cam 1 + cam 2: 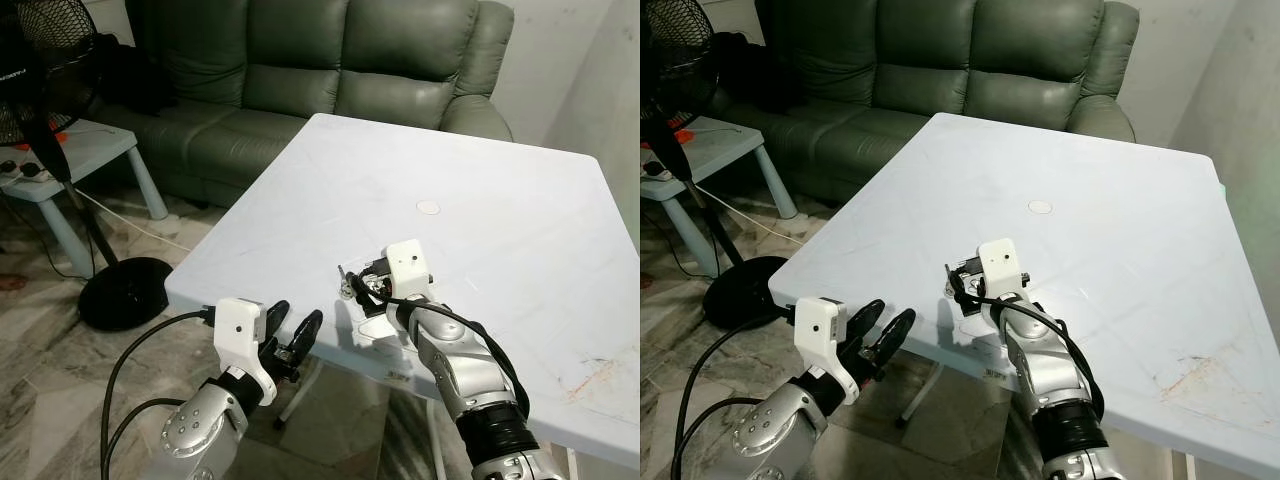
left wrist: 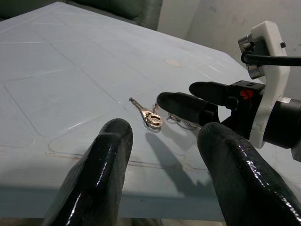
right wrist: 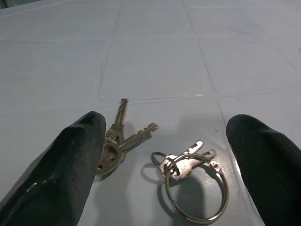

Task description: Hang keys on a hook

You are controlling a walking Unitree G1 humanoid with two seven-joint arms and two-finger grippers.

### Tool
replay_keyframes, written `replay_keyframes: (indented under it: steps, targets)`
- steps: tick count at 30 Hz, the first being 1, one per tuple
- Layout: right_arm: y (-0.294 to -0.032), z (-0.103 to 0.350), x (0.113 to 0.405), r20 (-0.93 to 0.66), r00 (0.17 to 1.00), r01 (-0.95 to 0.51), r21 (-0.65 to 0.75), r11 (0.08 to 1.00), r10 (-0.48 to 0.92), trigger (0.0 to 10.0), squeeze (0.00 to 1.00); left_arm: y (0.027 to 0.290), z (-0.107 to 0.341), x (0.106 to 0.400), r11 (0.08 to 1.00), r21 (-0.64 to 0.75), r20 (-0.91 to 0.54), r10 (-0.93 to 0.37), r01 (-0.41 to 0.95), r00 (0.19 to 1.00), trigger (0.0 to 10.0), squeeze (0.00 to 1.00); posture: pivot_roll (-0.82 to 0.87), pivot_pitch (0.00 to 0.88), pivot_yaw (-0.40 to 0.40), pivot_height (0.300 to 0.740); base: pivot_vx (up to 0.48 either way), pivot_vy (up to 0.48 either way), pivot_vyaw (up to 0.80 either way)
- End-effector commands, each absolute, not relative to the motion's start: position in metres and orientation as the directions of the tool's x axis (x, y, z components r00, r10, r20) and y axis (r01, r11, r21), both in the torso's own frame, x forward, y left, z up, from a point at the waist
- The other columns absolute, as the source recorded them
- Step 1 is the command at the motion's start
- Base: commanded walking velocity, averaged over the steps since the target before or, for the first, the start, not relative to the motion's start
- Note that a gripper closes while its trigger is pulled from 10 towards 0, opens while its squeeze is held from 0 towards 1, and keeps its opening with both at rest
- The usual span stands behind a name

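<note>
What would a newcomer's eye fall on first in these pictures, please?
Probably the right gripper, low over the near edge of the white table with its open fingers straddling a bunch of keys lying flat. Next, the left gripper, open, hovering just off the table's near edge, and the green sofa behind.

Silver jointed arms; white wrist camera blocks; black cables; glossy black fingers (image 2: 101,179).
</note>
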State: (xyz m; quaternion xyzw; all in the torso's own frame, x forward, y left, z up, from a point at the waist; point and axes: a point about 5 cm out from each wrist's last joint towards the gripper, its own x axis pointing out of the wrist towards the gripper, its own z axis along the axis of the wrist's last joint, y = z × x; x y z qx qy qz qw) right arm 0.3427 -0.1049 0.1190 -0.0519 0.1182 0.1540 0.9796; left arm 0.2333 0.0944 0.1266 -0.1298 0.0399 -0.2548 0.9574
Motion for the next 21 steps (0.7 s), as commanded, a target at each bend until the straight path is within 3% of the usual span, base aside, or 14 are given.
replay_keyframes:
  steps: [1,6,7,9,21]
  targets:
    - [-0.104,0.122,0.346,-0.25,0.931,-0.291,-0.065,0.954,0.267,10.0,0.0,0.095,0.133,0.234,0.841,-0.261,0.004,-0.49,0.474,0.872,10.0,0.0,0.19,0.073,-0.019,0.74,0.0,0.0,0.0]
    - [-0.101,0.122,0.346,-0.244,0.936,-0.274,-0.057,0.96,0.253,10.0,0.0,0.095,0.133,0.235,0.842,-0.259,0.005,-0.489,0.474,0.872,10.0,0.0,0.19,0.073,-0.019,0.74,0.0,0.0,0.0]
    - [-0.1,0.122,0.346,-0.24,0.938,-0.271,-0.066,0.96,0.249,1.9,0.0,0.095,0.133,0.235,0.842,-0.26,0.005,-0.489,0.473,0.872,10.0,0.0,0.19,0.073,-0.019,0.74,0.0,0.0,0.0]
    - [-0.097,0.121,0.345,-0.255,0.936,-0.269,-0.066,0.961,0.244,0.0,0.0,0.094,0.133,0.235,0.841,-0.261,0.005,-0.489,0.473,0.872,10.0,0.0,0.19,0.074,-0.019,0.74,0.0,0.0,0.0]
    - [-0.095,0.115,0.343,-0.278,0.934,-0.259,-0.1,0.961,0.223,0.0,0.0,0.094,0.133,0.234,0.84,-0.266,0.006,-0.49,0.473,0.872,10.0,0.0,0.19,0.077,-0.02,0.74,0.0,0.0,0.0]
